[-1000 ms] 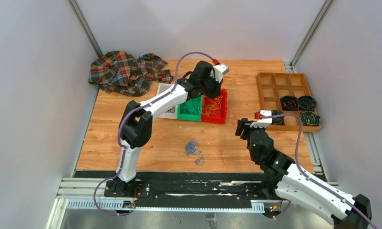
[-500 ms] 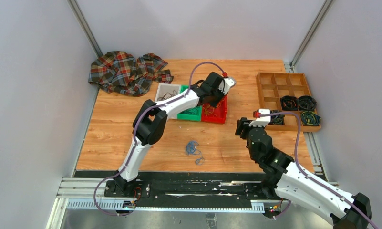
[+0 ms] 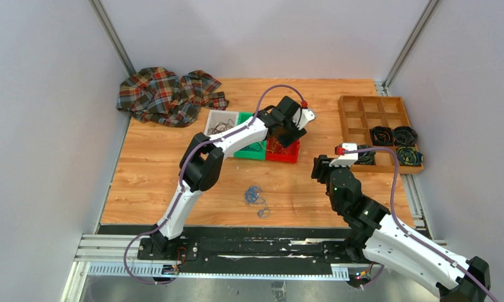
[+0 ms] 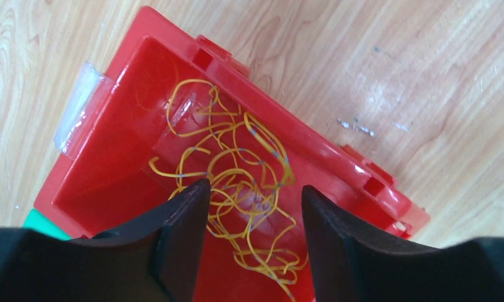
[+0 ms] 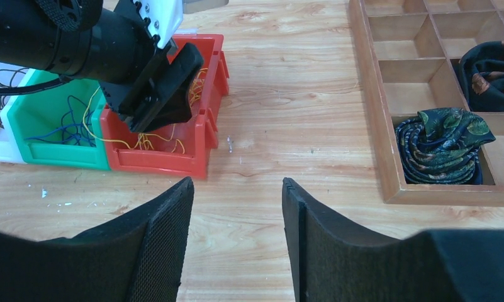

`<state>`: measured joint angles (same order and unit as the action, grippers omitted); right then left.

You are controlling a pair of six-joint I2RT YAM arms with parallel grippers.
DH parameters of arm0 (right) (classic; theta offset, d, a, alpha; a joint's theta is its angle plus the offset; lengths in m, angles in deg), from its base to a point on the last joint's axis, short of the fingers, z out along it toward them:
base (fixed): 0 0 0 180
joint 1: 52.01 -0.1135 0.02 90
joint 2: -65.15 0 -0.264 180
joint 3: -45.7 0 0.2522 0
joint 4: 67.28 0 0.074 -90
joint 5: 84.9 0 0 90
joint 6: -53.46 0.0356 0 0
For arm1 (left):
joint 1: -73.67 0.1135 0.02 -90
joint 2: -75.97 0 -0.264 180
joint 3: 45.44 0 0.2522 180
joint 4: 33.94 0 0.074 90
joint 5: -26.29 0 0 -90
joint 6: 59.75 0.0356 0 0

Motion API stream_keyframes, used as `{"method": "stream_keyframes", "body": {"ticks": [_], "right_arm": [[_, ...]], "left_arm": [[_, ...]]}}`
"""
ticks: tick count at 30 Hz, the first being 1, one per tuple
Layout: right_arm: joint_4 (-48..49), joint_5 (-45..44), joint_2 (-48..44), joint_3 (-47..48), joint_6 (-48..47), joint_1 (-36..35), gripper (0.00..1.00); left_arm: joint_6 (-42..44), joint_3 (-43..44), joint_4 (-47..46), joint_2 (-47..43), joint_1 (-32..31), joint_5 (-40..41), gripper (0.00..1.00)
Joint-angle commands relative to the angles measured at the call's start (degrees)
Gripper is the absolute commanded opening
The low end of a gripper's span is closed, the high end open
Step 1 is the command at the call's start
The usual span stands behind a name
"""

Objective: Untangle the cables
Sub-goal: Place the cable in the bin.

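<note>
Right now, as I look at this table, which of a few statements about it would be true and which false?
1. The left gripper hangs over the red bin with its jaws apart. True.
2. The red bin holds blue wires. False: it holds yellow wires.
3. A blue wire clump lies on the table, outside the bins. True.
4. The right gripper is clamped on a coiled bundle. False: it is open and empty; the coiled bundles sit in the wooden tray.
5. The plaid cloth covers the wooden tray. False: it lies in the far left corner, and the tray is at the right.
</note>
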<state>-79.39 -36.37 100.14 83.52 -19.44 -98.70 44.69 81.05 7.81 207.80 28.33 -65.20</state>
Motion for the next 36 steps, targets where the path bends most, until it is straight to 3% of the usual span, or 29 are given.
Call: {"method": "stream_keyframes", "body": {"ticks": [1,6,15,18,23,25,29,36], "right_arm": [[-0.3,0.2,-0.4,1.6,-0.5,0.8,0.54],[-0.6,0.6,-0.4,2.0,-0.6,0.8,0.53],[-0.6,1.0,0.3,2.5,-0.6,0.8,0.52],[-0.6,1.0,0.1,2.4,-0.5,0.8,0.52],[-0.1,1.6,1.0,2.1,0.1,0.8,0.51],[0.1,1.8,1.4,2.1,0.4,0.8,0.50],[0.5,1.8,1.6,2.0,0.6,0.7,0.50],[0.7,2.2,2.0,2.2,0.7,0.8,0.49]], "left_arm": [[5.6,3.9,7.8,-3.6,0.0,-2.2,0.68],[8.2,4.5,12.8,-7.0,0.2,-3.7,0.96],[10.9,4.4,19.9,-14.5,2.1,-7.3,0.98],[8.3,1.5,20.0,-16.9,4.6,-7.7,0.95],[-2.2,-3.0,19.0,-17.5,12.2,-13.7,0.67],[-6.5,-6.5,16.3,-18.0,14.2,-18.7,0.61],[-10.6,-13.4,11.0,-19.9,14.5,-21.6,0.62],[-12.6,-14.2,9.6,-17.6,14.4,-20.8,0.58]]}}
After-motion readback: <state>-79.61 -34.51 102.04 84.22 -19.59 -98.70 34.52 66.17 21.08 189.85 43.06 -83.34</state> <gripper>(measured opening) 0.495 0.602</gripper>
